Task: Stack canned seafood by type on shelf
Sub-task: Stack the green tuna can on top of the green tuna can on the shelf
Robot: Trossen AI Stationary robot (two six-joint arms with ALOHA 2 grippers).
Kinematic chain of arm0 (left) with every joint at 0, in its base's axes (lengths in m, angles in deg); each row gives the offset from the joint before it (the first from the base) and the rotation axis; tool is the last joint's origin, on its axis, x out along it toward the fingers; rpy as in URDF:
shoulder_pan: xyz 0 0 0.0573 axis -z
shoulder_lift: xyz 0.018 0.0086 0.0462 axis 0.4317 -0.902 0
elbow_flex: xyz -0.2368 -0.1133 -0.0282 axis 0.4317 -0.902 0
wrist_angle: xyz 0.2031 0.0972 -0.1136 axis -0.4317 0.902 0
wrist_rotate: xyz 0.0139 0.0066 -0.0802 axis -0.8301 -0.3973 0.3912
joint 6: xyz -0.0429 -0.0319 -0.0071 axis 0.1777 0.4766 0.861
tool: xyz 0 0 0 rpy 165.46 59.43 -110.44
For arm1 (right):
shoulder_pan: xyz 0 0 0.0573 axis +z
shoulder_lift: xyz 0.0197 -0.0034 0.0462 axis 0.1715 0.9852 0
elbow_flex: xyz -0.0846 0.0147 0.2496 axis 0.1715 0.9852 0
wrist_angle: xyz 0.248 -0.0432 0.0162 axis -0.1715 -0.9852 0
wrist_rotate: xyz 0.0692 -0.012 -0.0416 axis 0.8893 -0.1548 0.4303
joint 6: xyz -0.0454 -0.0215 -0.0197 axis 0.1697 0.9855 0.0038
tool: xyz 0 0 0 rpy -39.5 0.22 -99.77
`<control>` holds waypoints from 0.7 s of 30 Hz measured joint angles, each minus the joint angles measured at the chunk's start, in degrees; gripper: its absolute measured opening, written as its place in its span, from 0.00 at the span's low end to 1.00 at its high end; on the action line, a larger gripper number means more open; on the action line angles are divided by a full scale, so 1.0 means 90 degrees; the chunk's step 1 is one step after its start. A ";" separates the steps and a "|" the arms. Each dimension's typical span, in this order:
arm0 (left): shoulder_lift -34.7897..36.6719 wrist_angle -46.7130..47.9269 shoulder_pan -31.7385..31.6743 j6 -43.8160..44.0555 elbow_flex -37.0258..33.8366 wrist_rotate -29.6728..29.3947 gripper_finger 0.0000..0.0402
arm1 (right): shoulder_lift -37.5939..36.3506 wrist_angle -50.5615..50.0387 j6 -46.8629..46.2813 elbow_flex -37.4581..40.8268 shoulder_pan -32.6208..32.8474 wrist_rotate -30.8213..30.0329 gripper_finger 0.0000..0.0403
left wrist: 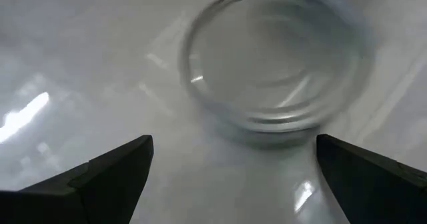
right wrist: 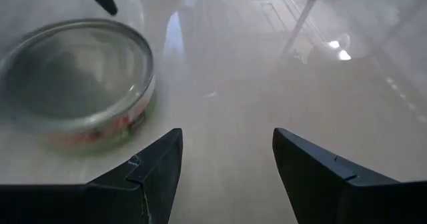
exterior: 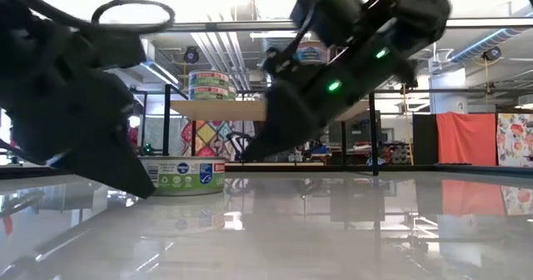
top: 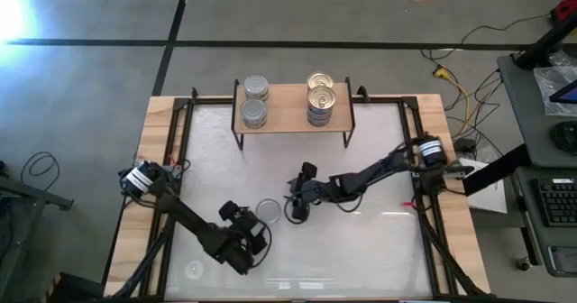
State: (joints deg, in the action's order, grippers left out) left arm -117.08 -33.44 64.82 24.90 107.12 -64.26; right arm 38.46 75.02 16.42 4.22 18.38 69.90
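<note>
A loose silver-topped can point(top: 268, 211) stands on the white table, with a green and white label in the low view point(exterior: 185, 176). My left gripper point(top: 252, 226) is open just on its near-left side, and the can point(left wrist: 277, 64) lies ahead of its spread fingers. My right gripper point(top: 296, 211) is open to the can's right, with the can point(right wrist: 77, 84) off to one side of its fingers. Nothing is between either pair of fingers. The wooden shelf point(top: 290, 114) at the far side carries silver-topped cans point(top: 254, 100) on its left part and gold-topped cans point(top: 320, 96) on its right part.
The shelf's black wire legs point(top: 348, 139) stand on the table's far half. A black frame point(top: 185, 141) runs along the table's sides. Both arms reach in from the table's left and right edges and meet near the middle.
</note>
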 joint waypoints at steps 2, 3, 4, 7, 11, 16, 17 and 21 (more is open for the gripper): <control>0.0044 0.0294 -0.0073 0.0010 0.0005 0.0150 1.00 | 0.0345 0.0020 -0.0179 -0.0281 -0.0004 -0.0114 0.56; 0.0063 0.0418 -0.0082 0.0021 0.0007 0.0163 1.00 | 0.0493 -0.0001 -0.0209 -0.0431 -0.0006 -0.0125 0.56; 0.0085 0.0539 -0.0102 0.0020 0.0000 0.0162 1.00 | 0.0640 -0.0002 -0.0245 -0.0607 -0.0007 -0.0124 0.56; 0.0157 0.0847 -0.0205 0.0165 -0.0010 0.0287 1.00 | 0.0815 -0.0378 -0.0488 -0.1055 0.0068 -0.0009 0.56; 0.0177 0.1370 -0.0229 0.0393 -0.0010 0.0336 1.00 | 0.0778 -0.1309 -0.0549 -0.1539 0.0194 0.0164 0.56; 0.0270 0.2287 -0.0252 0.0641 -0.0044 0.0353 1.00 | 0.0444 -0.2779 -0.0651 -0.1884 0.0453 0.0447 0.56; 0.0344 0.2433 -0.0222 0.0719 -0.0044 0.0408 1.00 | 0.0342 -0.3110 -0.0692 -0.1899 0.0490 0.0447 0.56; 0.0536 0.2516 0.0066 0.0714 -0.0095 0.0642 1.00 | -0.0034 -0.3770 -0.0893 -0.1787 0.0647 0.0341 0.56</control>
State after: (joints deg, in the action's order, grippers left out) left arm -112.25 -10.79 65.41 31.33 106.26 -58.48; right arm 38.16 41.09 8.38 -11.87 24.20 72.97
